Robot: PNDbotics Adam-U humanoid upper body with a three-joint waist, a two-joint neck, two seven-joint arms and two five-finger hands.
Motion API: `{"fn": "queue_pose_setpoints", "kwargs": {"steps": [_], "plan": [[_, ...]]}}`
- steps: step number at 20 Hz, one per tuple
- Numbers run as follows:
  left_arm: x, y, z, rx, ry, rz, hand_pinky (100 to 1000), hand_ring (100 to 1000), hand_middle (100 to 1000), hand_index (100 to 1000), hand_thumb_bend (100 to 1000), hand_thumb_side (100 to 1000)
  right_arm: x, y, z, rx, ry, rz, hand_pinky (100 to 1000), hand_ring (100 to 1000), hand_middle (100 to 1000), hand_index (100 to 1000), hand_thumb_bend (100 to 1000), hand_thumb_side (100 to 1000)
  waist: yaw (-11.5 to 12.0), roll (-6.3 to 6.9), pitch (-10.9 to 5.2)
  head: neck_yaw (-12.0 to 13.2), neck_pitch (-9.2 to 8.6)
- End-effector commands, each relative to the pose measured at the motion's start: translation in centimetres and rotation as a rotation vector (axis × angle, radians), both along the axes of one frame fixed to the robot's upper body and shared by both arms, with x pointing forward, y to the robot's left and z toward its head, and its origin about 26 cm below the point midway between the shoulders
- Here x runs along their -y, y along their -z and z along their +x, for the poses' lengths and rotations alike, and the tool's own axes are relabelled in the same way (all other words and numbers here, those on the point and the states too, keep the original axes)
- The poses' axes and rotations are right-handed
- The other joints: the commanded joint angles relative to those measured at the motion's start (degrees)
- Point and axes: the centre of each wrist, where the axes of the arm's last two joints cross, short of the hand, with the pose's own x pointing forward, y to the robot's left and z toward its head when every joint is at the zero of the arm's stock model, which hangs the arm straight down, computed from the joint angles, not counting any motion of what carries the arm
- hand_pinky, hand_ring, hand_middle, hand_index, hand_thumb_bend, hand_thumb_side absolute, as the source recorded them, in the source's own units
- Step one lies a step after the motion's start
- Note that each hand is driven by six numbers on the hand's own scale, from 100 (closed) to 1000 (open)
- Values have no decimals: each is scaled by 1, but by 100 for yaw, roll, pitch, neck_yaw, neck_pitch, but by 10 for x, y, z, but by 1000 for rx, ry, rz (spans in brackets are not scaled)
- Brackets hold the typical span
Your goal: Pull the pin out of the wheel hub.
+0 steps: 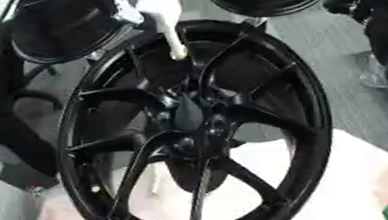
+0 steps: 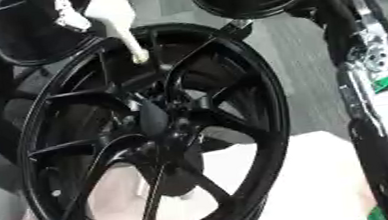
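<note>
Wheel hub (image 1: 189, 117) lies face up, filling the view; right arm (image 2: 375, 86) beside it, fingers I cannot tell; moving the white piece away seems next

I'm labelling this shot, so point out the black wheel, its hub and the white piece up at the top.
wheel (image 1: 311, 79): left eye view, on the right side of its rim.
hub (image 1: 189, 116): left eye view, on the centre where the spokes meet.
white piece (image 2: 119, 19): right eye view, on its upper part.
</note>
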Motion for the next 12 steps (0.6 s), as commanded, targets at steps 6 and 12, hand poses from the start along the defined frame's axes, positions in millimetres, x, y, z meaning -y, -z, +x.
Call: {"fn": "queue_pose_setpoints", "kwargs": {"steps": [6, 12], "plan": [[-45, -35, -31, 133, -58, -50, 694, 594, 466, 429, 538, 100, 10, -8, -2, 25, 34, -27, 740, 589, 731, 719, 100, 592, 90, 15, -167, -122, 23], [-119, -34, -56, 193, -187, -210, 687, 583, 461, 430, 505, 100, 16, -8, -3, 25, 59, -30, 740, 590, 732, 720, 100, 593, 202, 41, -161, -227, -2]]}}
